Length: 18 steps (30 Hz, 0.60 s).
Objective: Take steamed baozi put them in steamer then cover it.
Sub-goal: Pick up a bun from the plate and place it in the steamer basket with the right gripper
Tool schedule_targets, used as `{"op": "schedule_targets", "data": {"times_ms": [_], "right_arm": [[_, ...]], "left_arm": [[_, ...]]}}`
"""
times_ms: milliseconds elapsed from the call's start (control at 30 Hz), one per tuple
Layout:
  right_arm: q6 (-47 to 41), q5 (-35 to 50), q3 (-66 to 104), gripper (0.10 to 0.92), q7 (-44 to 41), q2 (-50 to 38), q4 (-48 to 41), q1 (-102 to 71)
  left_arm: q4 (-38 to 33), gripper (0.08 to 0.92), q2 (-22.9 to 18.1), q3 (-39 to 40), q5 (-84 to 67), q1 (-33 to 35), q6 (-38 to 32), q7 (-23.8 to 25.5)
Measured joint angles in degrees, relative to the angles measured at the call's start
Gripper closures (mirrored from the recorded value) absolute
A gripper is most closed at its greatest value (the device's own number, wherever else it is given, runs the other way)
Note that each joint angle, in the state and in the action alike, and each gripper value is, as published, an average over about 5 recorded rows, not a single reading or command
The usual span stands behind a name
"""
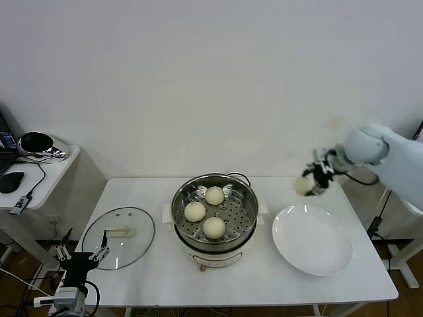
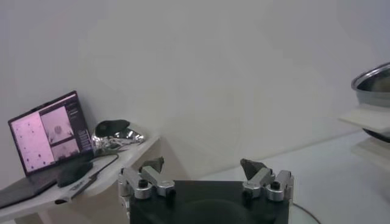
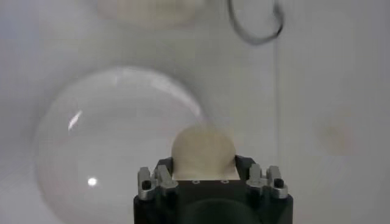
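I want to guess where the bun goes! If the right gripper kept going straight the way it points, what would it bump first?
Probably the white plate. The right gripper points down with a baozi held in its jaws, and the plate lies below, though how far below is unclear.

1. Three steamed baozi (image 1: 206,211), small, round, smooth and cream-white, sit on the perforated tray inside the steamer, apart from one another: one toward the back, one at the left, one at the front.
2. A fourth baozi (image 1: 304,185) (same look as the rest) is up in the air, clamped in the right gripper (image 1: 316,178) above the far edge of the white plate (image 1: 312,240).
3. The steamer (image 1: 215,218) is a round, shiny steel pot on a white base, standing uncovered at the middle of the tabletop (image 1: 152,277).
4. The cover (image 1: 119,237), a clear glass lid with a metal rim and a white oblong handle, lies flat on the tabletop just left of the steamer.
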Motion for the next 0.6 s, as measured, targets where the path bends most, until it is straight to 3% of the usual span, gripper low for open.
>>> {"op": "schedule_targets", "data": {"times_ms": [300, 600], "right_arm": [[-9.01, 14.43, -8.17, 0.397, 6.79, 10.28, 2.69, 7.79], [-13.34, 19.84, -12.5, 0.397, 11.33, 19.19, 1.63, 7.82]], "left_arm": [[0.06, 0.177, -0.75, -0.2, -0.07, 0.11, -0.26, -0.05], [-0.05, 0.177, -1.3, -0.77, -0.24, 0.36, -0.63, -0.16]]}}
